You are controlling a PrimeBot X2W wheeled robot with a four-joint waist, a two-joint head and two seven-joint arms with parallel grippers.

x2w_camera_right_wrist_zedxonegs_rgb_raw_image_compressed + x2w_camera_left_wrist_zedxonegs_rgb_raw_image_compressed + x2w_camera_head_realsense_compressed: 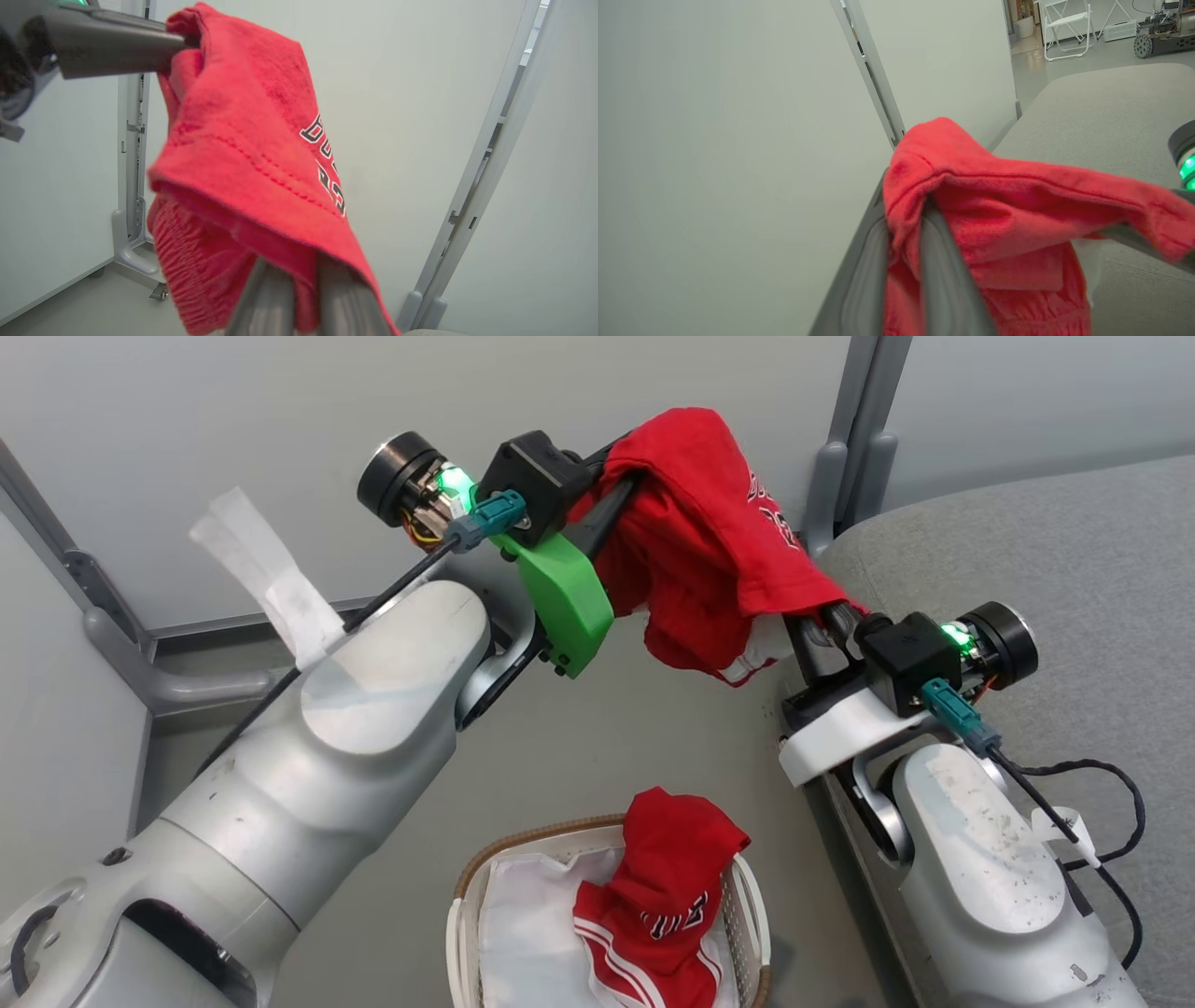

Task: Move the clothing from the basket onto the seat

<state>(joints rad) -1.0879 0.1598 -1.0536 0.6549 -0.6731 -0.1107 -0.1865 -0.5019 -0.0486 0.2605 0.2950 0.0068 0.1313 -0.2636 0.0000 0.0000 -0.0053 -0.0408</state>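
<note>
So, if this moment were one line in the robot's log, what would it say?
left end effector: shut on red garment | right end effector: shut on same | second garment: in basket

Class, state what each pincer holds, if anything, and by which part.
One bright red soft garment with lettering, spread between both: the left pincer clamps one bunched edge, the right pincer the opposite edge.
</note>
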